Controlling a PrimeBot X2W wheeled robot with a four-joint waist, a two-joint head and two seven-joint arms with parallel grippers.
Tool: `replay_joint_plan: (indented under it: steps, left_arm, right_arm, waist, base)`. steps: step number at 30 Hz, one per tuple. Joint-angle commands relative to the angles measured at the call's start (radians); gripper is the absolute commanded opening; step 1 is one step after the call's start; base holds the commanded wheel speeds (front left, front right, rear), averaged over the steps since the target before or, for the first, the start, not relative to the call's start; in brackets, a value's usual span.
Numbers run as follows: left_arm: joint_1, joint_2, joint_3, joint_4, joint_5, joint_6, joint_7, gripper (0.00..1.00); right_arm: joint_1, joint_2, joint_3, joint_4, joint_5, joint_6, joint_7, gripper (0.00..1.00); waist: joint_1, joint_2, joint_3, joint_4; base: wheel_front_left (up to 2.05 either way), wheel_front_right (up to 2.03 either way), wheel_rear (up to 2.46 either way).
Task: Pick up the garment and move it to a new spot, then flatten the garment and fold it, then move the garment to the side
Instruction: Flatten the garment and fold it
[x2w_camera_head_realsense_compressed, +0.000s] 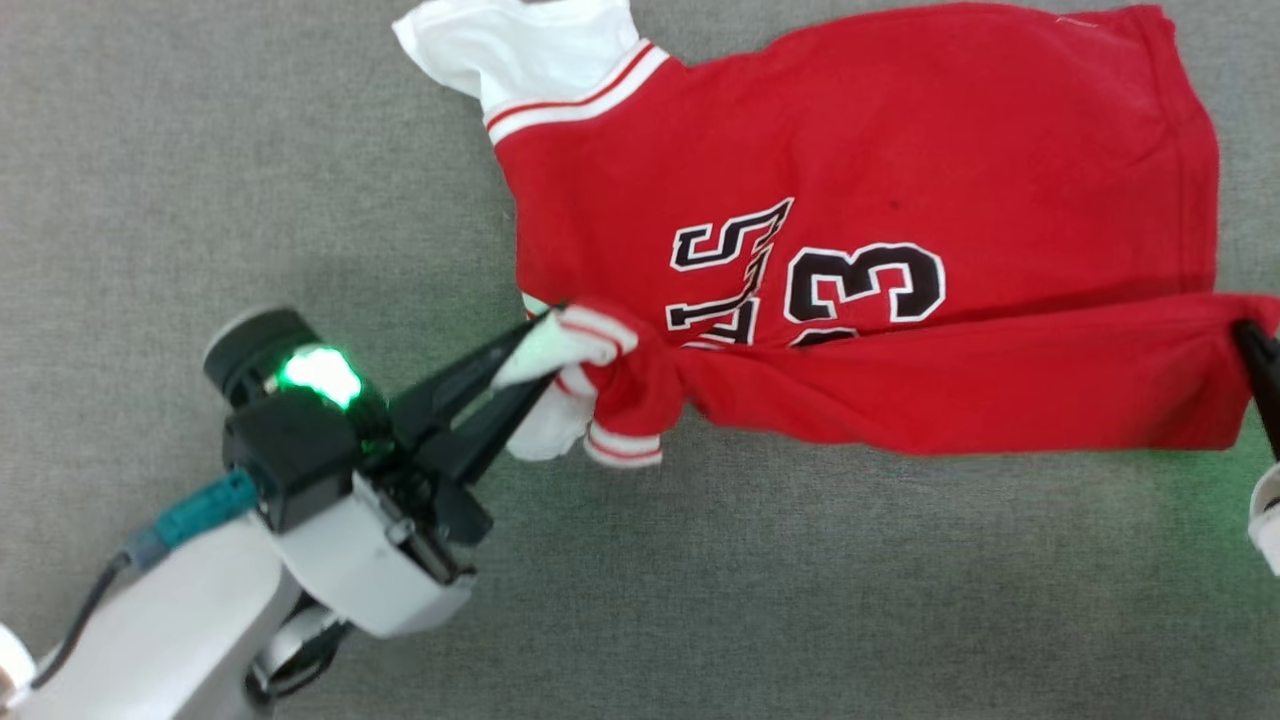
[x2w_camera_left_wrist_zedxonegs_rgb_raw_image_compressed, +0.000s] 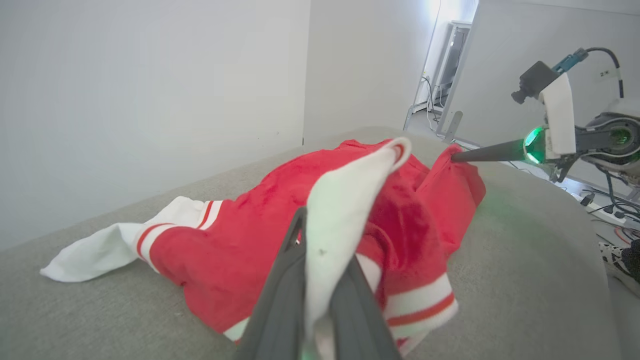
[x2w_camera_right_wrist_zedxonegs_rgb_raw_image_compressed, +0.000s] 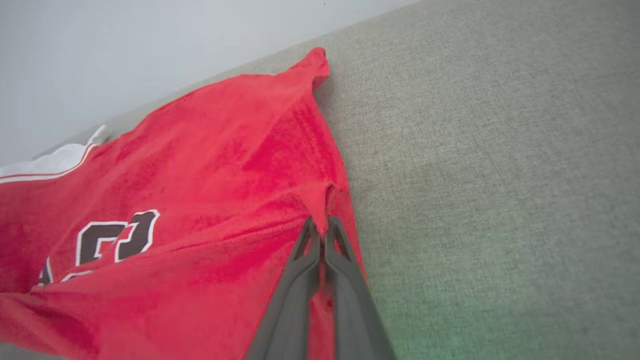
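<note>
Left claw (x2w_camera_head_realsense_compressed: 552, 345) clenched on the near sleeve (x2w_camera_head_realsense_compressed: 545, 430), right claw (x2w_camera_head_realsense_compressed: 1250, 340) clenched on the near hem corner (x2w_camera_head_realsense_compressed: 1200, 330); the grips sit at opposite ends of one long side, probably so that edge lifts as a single taut line for the fold. Between them the garment (x2w_camera_head_realsense_compressed: 860, 150) has its near strip raised and rolled over the lower lettering (x2w_camera_head_realsense_compressed: 860, 285), so the fold looks begun, not finished. Beyond, the rest lies flat on the grey table (x2w_camera_head_realsense_compressed: 200, 150), far sleeve (x2w_camera_head_realsense_compressed: 520, 45) spread at the far left corner.
</note>
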Motion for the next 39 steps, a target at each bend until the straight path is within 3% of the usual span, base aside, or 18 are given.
replay_joint_plan:
  steps: [1, 6, 15, 26, 27, 30, 31, 32, 33, 37, 38, 39]
  left_arm:
    - [-0.018, -0.016, 0.007, 0.006, -0.004, 0.003, -0.003, 0.00]
    - [-0.049, -0.042, 0.021, 0.066, -0.017, 0.003, -0.003, 0.00]
    - [-0.076, -0.046, -0.081, 0.230, -0.035, 0.003, -0.001, 0.00]
    - [-0.091, -0.056, -0.111, 0.297, -0.043, 0.003, -0.001, 0.01]
    - [-0.092, -0.057, -0.112, 0.299, -0.045, 0.003, -0.001, 0.06]
    - [-0.090, -0.064, -0.099, 0.297, -0.056, 0.003, -0.001, 0.43]
    - [-0.087, -0.063, -0.097, 0.296, -0.058, 0.003, -0.001, 0.65]
    - [-0.085, -0.062, -0.093, 0.295, -0.061, 0.003, -0.001, 0.93]
    - [-0.083, -0.062, -0.087, 0.294, -0.068, 0.003, -0.001, 1.00]
    - [-0.070, -0.052, -0.063, 0.283, -0.108, 0.003, -0.001, 1.00]
    - [-0.069, -0.047, -0.062, 0.281, -0.119, 0.003, -0.001, 1.00]
    - [-0.070, -0.039, -0.058, 0.282, -0.128, 0.003, -0.002, 1.00]
  right_arm:
    - [-0.021, 0.004, -0.008, 0.015, -0.010, 0.000, -0.011, 0.00]
    - [-0.065, 0.027, -0.046, 0.070, -0.023, 0.000, -0.049, 0.00]
    - [-0.121, 0.039, -0.038, 0.191, -0.062, 0.000, -0.133, 0.00]
    - [-0.154, 0.034, -0.011, 0.271, -0.088, 0.000, -0.179, 0.00]
    - [-0.154, 0.032, -0.008, 0.276, -0.087, 0.000, -0.179, 0.00]
    - [-0.145, 0.022, 0.012, 0.281, -0.094, 0.000, -0.192, 0.00]
    - [-0.143, 0.022, 0.015, 0.278, -0.095, 0.000, -0.200, 0.00]
    - [-0.140, 0.022, 0.018, 0.274, -0.095, 0.000, -0.206, 0.00]
    - [-0.138, 0.020, 0.022, 0.269, -0.097, 0.000, -0.213, 0.09]
    - [-0.132, 0.013, 0.030, 0.249, -0.090, 0.000, -0.242, 0.53]
    - [-0.127, 0.012, 0.033, 0.246, -0.088, 0.000, -0.246, 0.82]
    - [-0.123, 0.013, 0.031, 0.243, -0.087, 0.000, -0.252, 1.00]
  waist:
    - [0.0000, 0.0000, 0.013, 0.004]
    - [0.0000, 0.0000, 0.037, 0.012]
    - [0.0000, 0.0000, 0.067, 0.011]
    - [0.0000, 0.0000, 0.080, 0.014]
    - [0.0000, 0.0000, 0.079, 0.014]
    - [0.0000, 0.0000, 0.069, 0.014]
    - [0.0000, 0.0000, 0.062, 0.014]
    - [0.0000, 0.0000, 0.055, 0.015]
    - [0.0000, 0.0000, 0.046, 0.016]
    - [0.0000, 0.0000, 0.002, 0.021]
    - [0.0000, 0.0000, -0.011, 0.022]
    - [0.0000, 0.0000, -0.025, 0.024]
  base:
    - [0.00, 0.00, 0.00]
    - [0.00, 0.00, 0.00]
    - [0.00, 0.00, 0.00]
    - [0.00, 0.00, 0.00]
    - [0.00, 0.00, 0.00]
    - [0.00, 0.00, 0.00]
    - [0.00, 0.00, 0.00]
    - [0.00, 0.00, 0.00]
    - [0.00, 0.00, 0.00]
    - [0.00, 0.00, 0.00]
    - [0.00, 0.00, 0.00]
    - [0.00, 0.00, 0.00]
